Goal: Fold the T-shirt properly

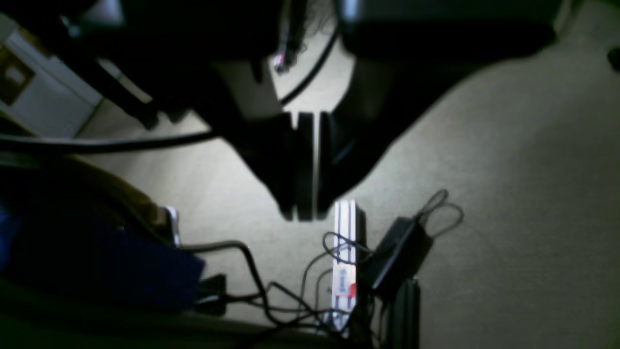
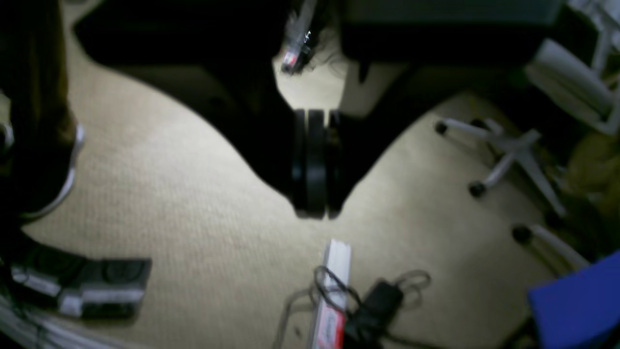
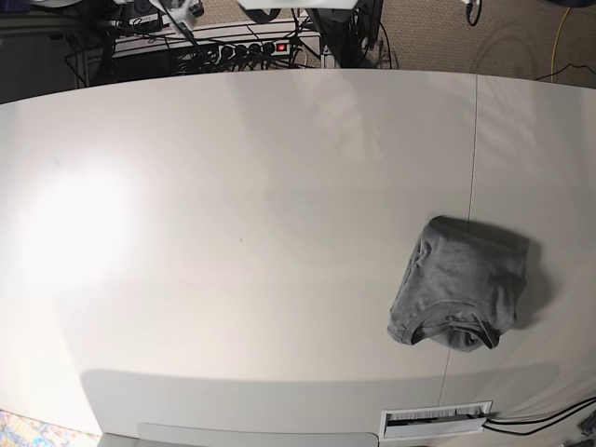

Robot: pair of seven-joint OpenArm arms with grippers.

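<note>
The heather-grey T-shirt lies in a compact, folded bundle on the right part of the white table, with its ribbed collar toward the near edge. Neither arm shows in the base view. My left gripper shows in the left wrist view with its dark fingers pressed together, holding nothing, over beige carpet. My right gripper is likewise shut and empty over the carpet. The T-shirt is out of view in both wrist views.
On the floor lie a white power strip with tangled cables and a black adapter. A white chair base and a blue object are to the right. The table has a cable slot at its near edge.
</note>
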